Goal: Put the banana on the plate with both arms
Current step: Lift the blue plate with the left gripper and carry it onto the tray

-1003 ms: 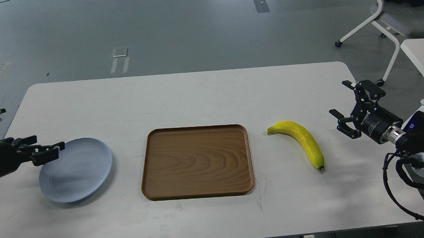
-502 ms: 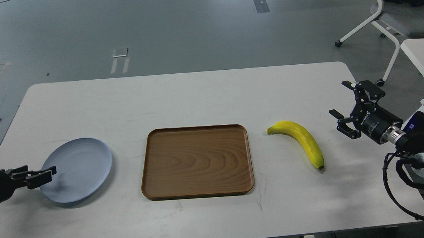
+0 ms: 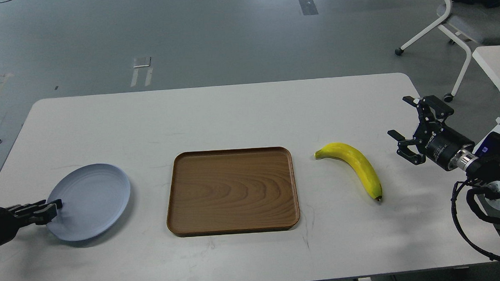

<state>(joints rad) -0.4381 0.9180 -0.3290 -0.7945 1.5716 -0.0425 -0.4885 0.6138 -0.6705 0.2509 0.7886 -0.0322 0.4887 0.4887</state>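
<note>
The yellow banana (image 3: pixel 358 166) lies on the white table (image 3: pixel 240 111), right of the wooden tray, stem end toward the tray. The pale blue-grey plate (image 3: pixel 92 200) sits at the table's left, empty. My left gripper (image 3: pixel 52 207) is low at the plate's left rim, its fingers close together on the rim. My right gripper (image 3: pixel 397 116) is open and empty, hovering to the right of the banana and apart from it, jaws pointing toward it.
A rectangular brown wooden tray (image 3: pixel 232 190) lies empty in the table's middle, between plate and banana. A white office chair (image 3: pixel 460 17) stands on the floor at the far right. Another white table edge (image 3: pixel 498 66) shows at the right.
My left gripper dropped from over the plate's top left to its left rim and its fingers drew together; the plate shifted slightly. The right arm barely moved.
</note>
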